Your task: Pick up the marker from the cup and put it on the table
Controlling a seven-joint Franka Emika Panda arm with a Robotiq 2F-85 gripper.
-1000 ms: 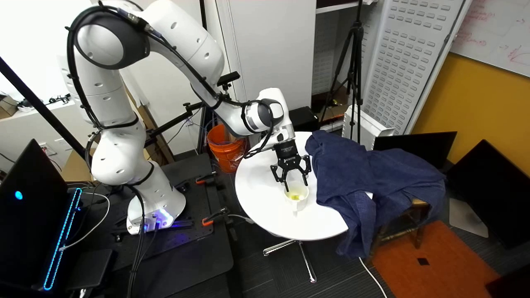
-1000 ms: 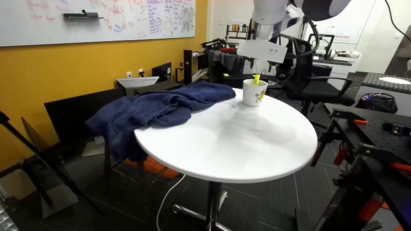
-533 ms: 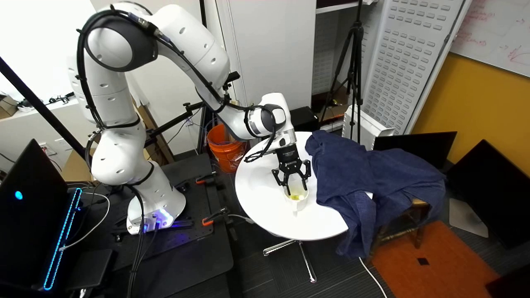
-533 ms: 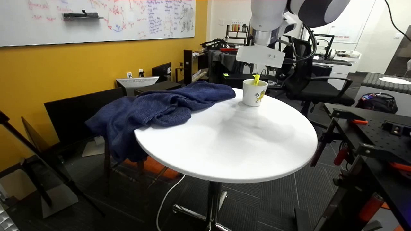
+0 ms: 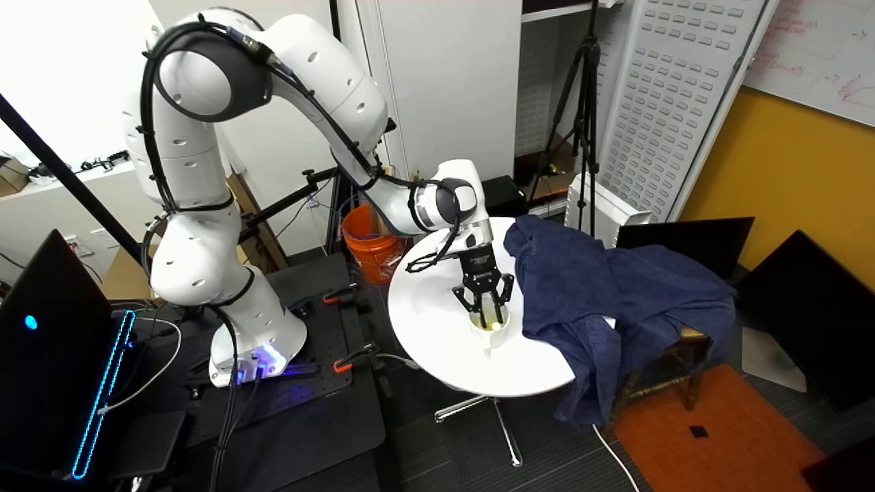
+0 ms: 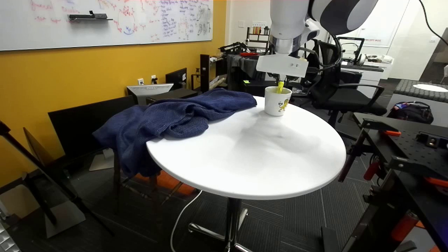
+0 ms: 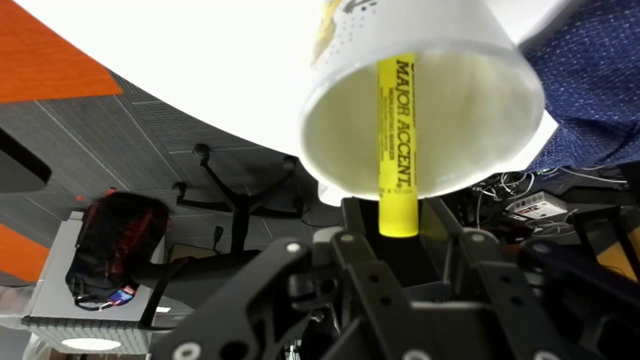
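A yellow highlighting marker [image 6: 280,88] stands in a white cup [image 6: 274,105], its end above the rim. The cup sits on the round white table [image 6: 231,164] near its edge. In the wrist view the marker [image 7: 397,145] leans against the cup wall [image 7: 470,110]. My gripper [image 5: 491,322] points down at the cup's mouth. In the wrist view the gripper [image 7: 393,206] has its fingers [image 7: 354,217] on either side of the marker's end, partly closed. A dark gap shows on the left of the marker; the right pad is very close to it.
A dark blue cloth [image 6: 175,112] covers part of the table and hangs over its edge, with cloth [image 7: 595,90] close beside the cup in the wrist view. A black bench [image 5: 321,410] holds the arm's base. A tripod [image 5: 584,123] stands behind the table.
My gripper has moved down to the cup's mouth and its fingers have come closer together around the marker. The cup has stayed in place. The marker's top has shifted very slightly.
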